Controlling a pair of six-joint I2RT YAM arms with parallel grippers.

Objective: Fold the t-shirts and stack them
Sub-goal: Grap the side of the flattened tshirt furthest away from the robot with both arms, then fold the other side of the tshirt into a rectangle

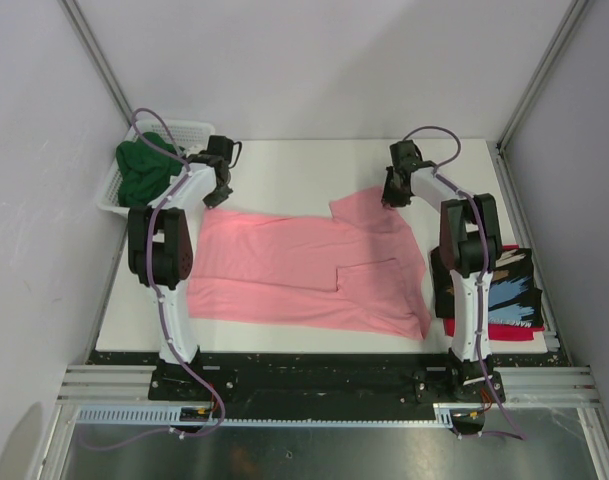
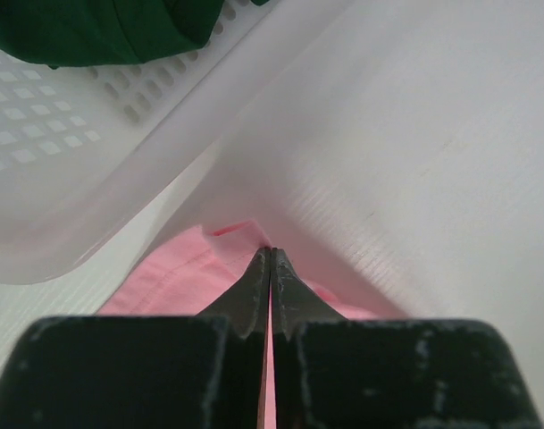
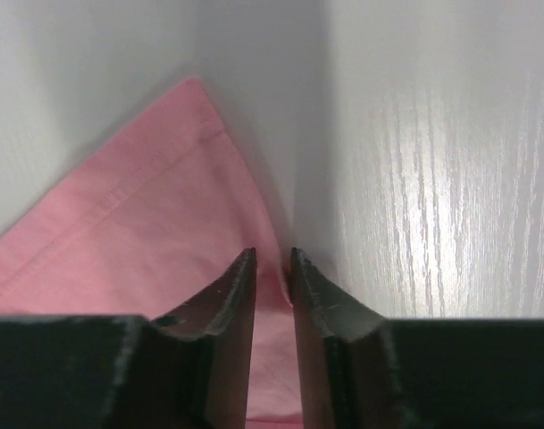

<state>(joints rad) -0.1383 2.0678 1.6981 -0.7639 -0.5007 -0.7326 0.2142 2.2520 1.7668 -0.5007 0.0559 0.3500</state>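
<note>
Plain pale walls (image 1: 314,60) enclose a white, evenly lit table (image 1: 304,165).

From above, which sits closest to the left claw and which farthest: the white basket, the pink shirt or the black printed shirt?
1. pink t-shirt: at the left gripper itself, its corner pinched there.
2. white basket: just beyond, in the back-left corner.
3. black printed t-shirt: far across, at the table's right edge.
</note>
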